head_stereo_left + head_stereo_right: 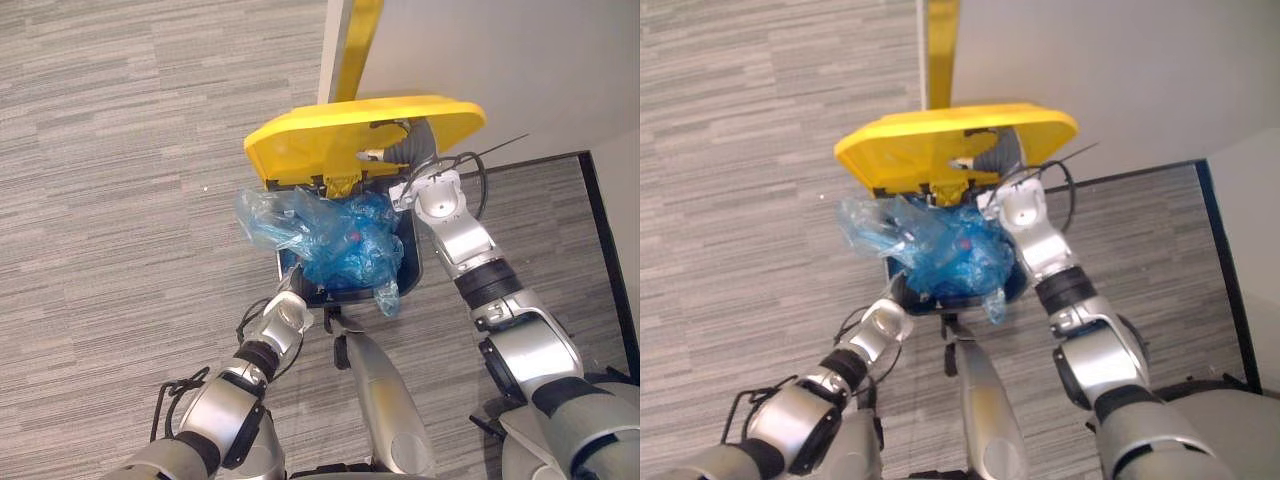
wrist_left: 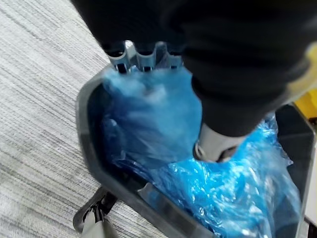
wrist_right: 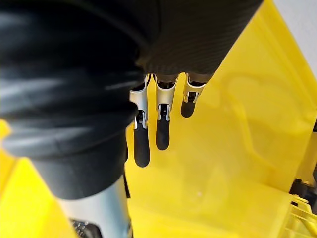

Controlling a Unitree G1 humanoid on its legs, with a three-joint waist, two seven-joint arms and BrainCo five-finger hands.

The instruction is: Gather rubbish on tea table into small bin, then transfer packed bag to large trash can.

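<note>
The large trash can (image 1: 411, 262) is dark grey, and its yellow lid (image 1: 360, 135) is tipped up and back. A crumpled blue rubbish bag (image 1: 345, 240) fills the opening and spills over the left rim. My left hand (image 1: 285, 315) is at the near rim (image 2: 86, 129). Its fingers are wrapped in the bag's blue film (image 2: 148, 109) and its thumb (image 2: 213, 146) presses into it. My right hand (image 1: 415, 150) reaches under the lid. In the right wrist view its straight fingers (image 3: 161, 134) lie against the lid's yellow underside (image 3: 233, 148).
The can stands on grey carpet against a white wall with a yellow vertical strip (image 1: 355, 45). A black line (image 1: 600, 230) runs along the floor to the right. The can's foot pedal (image 2: 91, 218) sticks out at its base.
</note>
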